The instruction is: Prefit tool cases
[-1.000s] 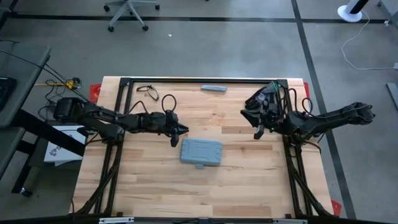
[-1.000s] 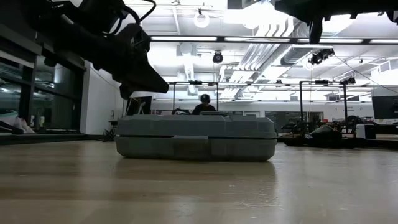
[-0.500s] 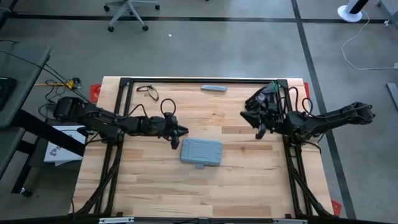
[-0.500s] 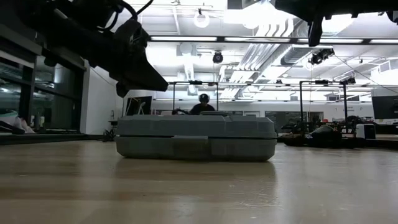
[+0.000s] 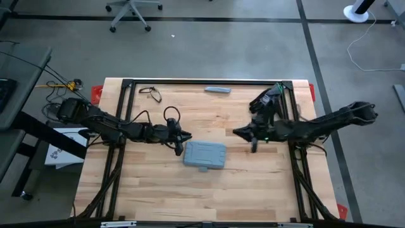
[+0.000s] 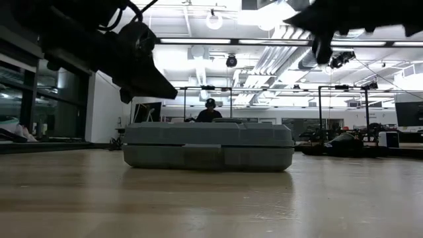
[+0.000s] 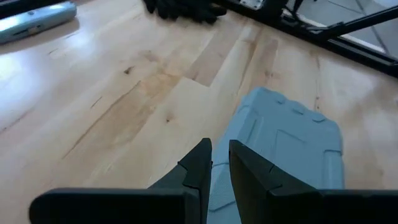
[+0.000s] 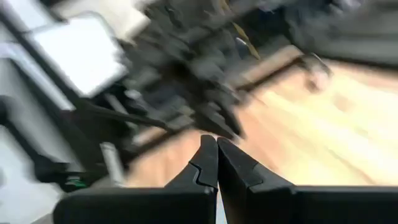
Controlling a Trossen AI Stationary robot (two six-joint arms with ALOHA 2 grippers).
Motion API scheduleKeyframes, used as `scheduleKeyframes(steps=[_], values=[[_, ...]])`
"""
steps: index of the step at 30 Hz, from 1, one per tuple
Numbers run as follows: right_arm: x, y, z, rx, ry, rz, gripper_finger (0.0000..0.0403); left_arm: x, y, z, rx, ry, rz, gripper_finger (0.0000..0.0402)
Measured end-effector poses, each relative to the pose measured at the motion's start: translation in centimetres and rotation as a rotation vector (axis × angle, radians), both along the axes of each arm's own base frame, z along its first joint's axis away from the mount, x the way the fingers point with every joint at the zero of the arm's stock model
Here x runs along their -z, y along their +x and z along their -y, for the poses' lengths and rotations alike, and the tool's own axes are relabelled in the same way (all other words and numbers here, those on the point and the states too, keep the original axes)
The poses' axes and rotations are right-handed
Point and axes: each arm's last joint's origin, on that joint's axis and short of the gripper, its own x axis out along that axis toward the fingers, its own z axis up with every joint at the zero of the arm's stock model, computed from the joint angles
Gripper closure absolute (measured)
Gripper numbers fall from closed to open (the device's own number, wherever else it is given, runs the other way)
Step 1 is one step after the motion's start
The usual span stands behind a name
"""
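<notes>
Evidently, the left gripper (image 5: pixel 178 150) is poised just above the left end of the tool case (image 5: pixel 205 154), its two fingers kept to a narrow slit with nothing between them. From the left wrist view, those fingers (image 7: pixel 198 167) are seen over the near edge of the lid, apart from it as far as can be told.

The case is found near the middle of the table (image 5: pixel 158 190), lying flat and closed, with its small latch tab (image 6: pixel 202 157) turned toward the table's front edge. It is shown as a blue-grey moulded box with rounded corners, raised panels on the lid and a seam running round the middle of its side wall. No tools can be seen, since the lid is down.

The shell is judged to be stiff, hard and rather smooth, so a pinch on a flat face would likely slip. If tools are packed inside, it would be fairly heavy and apt to slide on the wood rather than lift. Hold is best taken at the lid's edge or at the latch tab, with the body steadied from the opposite side.

To the right of the case, the right gripper (image 5: pixel 253 144) is held above bare table, its fingers shut tight on nothing.
</notes>
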Motion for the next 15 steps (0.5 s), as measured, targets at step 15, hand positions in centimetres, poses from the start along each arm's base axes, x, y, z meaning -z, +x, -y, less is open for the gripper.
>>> scheduleKeyframes(steps=[15], values=[[8.9, 7.8, -1.8, 0.021, 0.053, -0.314, 0.0403, 3.9, 1.3, 0.5, -0.029, -0.086, -0.076, 0.0353]])
